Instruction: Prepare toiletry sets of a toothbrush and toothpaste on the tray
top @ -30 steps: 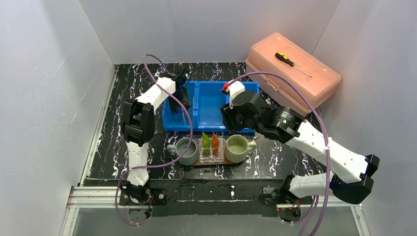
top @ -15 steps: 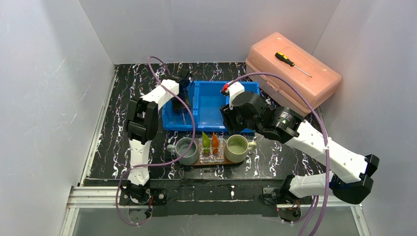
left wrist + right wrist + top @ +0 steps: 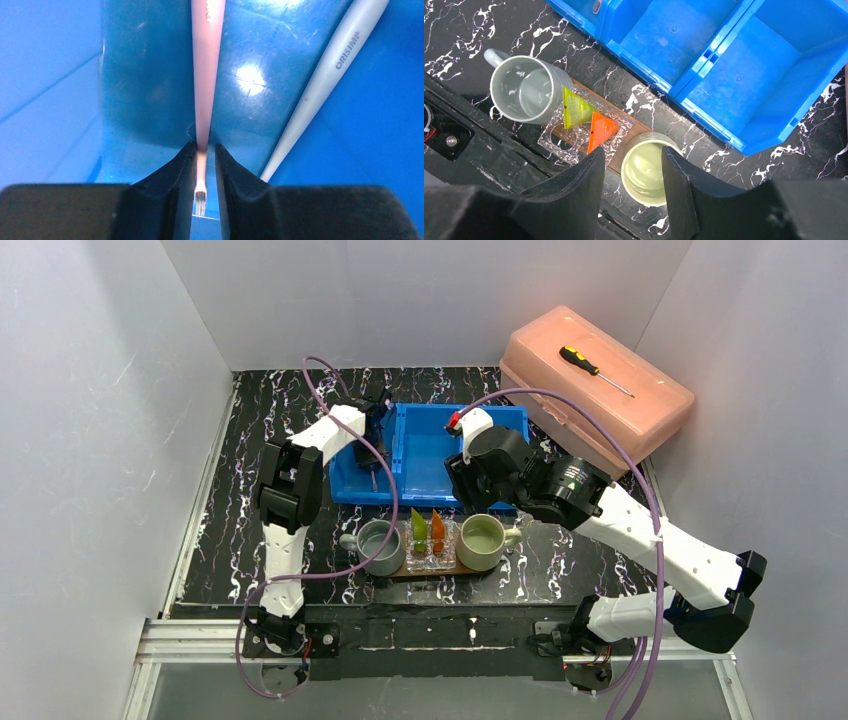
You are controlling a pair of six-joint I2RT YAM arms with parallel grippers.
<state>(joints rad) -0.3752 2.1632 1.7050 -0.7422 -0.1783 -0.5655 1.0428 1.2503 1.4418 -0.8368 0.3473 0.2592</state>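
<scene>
1. Left pincer [image 3: 204, 150] is closing around a pinkish toothbrush [image 3: 206, 75] inside the blue bin [image 3: 50, 75], toward the far edge of the table [image 3: 225, 520].
2. Right pincer [image 3: 633, 152] is half open above the pale green mug [image 3: 646, 167].
3. Tray [image 3: 634, 131] lies by the near edge, under the clear holder [image 3: 559, 142].

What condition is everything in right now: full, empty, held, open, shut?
grey mug: upright, empty, on the tray
pale green mug: upright, empty
green tube: standing in the clear holder
orange tube: standing in the same holder
pinkish toothbrush: in the blue bin, inside the left gripper, grip unclear
white toothbrush: lying loose beside it
right gripper: open, empty
pink box: shut, screwdriver lying on top
</scene>
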